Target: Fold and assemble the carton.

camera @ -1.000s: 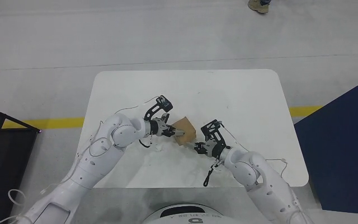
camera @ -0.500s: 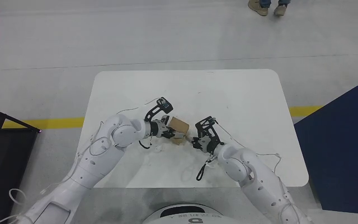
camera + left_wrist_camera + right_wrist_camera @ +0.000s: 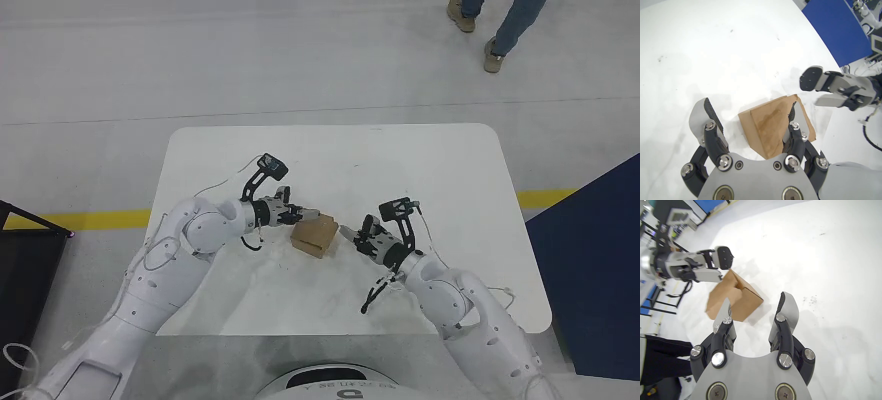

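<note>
A small brown carton (image 3: 313,237) lies on the white table (image 3: 430,170), folded into a box shape with one flap seam showing (image 3: 738,285). My left gripper (image 3: 303,214) hovers at the carton's far left corner, open, and the carton (image 3: 768,125) lies partly between its fingers with one fingertip (image 3: 794,113) over the top face. My right gripper (image 3: 350,234) stands open just right of the carton, a small gap apart. Its fingers (image 3: 726,308) stop just short of the carton's right side. The left gripper (image 3: 720,265) sits at the carton's far corner.
A blue panel (image 3: 600,270) stands off the table's right edge. A black cable (image 3: 375,295) hangs by the right arm near the front edge. The table has free room at the back and to both sides.
The left gripper has moved up a little, still at the carton. The right gripper closed partway and rose a little, still just right of the carton. The carton now rests flatter on the table.
</note>
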### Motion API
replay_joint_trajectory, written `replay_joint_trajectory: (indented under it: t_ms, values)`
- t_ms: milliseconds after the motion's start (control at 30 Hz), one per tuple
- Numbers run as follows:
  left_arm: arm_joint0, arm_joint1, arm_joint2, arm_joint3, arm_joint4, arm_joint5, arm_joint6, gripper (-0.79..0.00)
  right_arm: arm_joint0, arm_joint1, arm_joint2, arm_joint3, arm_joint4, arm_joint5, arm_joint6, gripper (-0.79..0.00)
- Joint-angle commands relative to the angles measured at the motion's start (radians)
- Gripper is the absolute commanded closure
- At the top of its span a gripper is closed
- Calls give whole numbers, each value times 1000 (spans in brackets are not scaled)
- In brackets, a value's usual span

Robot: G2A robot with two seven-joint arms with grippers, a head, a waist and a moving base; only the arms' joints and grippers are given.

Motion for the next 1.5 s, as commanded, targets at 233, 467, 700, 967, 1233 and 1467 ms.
replay_joint_trajectory:
  t_ms: [233,467,700,967,1233,1467]
  values:
    - [89,26,-63,-39,84,22,-27,-785,-7,-5,-43,-6,91,-31,28,-489]
    - [119,29,-66,-55,79,26,-20,-785,56,-17,-103,58,145,-38,43,-320]
    - [131,32,-85,-72,64,36,4,-785,73,-20,-98,73,188,-34,17,-320]
    - [171,39,-119,-101,22,11,16,-785,-8,0,31,49,240,-42,11,-317]
    - [218,39,-130,-112,-115,-10,32,-785,-44,9,41,65,197,-57,49,-320]
    - [225,32,-98,-98,-208,14,11,-785,-17,6,5,68,162,-55,47,-320]
